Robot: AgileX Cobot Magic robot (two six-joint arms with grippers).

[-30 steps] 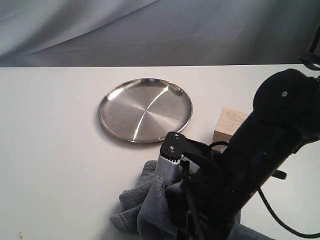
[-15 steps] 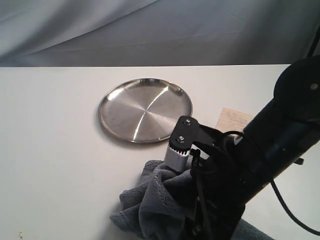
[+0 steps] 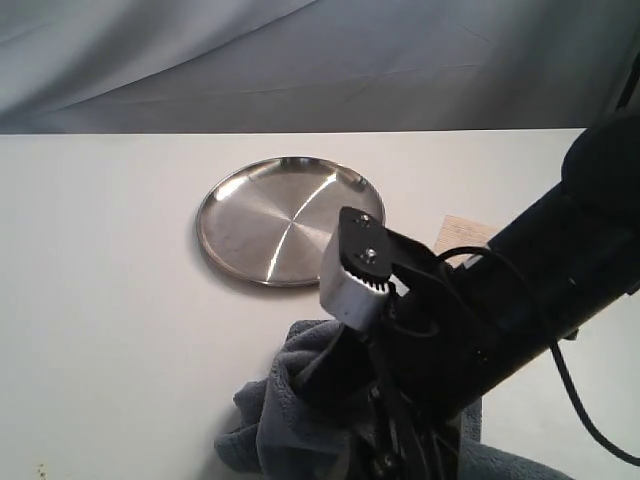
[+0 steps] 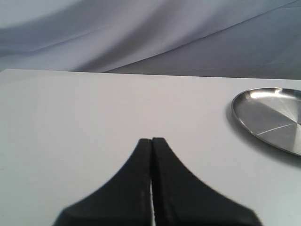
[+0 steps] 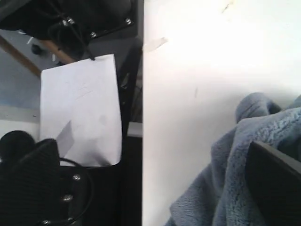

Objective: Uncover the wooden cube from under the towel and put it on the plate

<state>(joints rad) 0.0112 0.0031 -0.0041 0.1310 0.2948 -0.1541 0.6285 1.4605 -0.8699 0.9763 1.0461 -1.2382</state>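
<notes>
The steel plate (image 3: 290, 220) lies on the white table, left of centre; it also shows at the edge of the left wrist view as the plate (image 4: 273, 117). Only a pale strip of the wooden cube (image 3: 465, 232) shows, to the right of the plate and behind my right arm (image 3: 500, 310). The blue-grey towel (image 3: 290, 420) is bunched at the front edge, beneath that arm. My right gripper (image 5: 156, 176) stands open just above the towel (image 5: 244, 165), with one dark finger (image 5: 277, 183) over the cloth. My left gripper (image 4: 152, 140) is shut and empty, low over bare table.
The table's front edge (image 5: 142, 117) runs right beside the towel. Beyond it are a white sheet of paper (image 5: 80, 108) and dark equipment. A grey cloth backdrop (image 3: 320, 60) hangs behind the table.
My right wrist has risen and swung up from the towel, now covering more of the wooden cube. The towel has bunched slightly leftward. The plate has not moved.
</notes>
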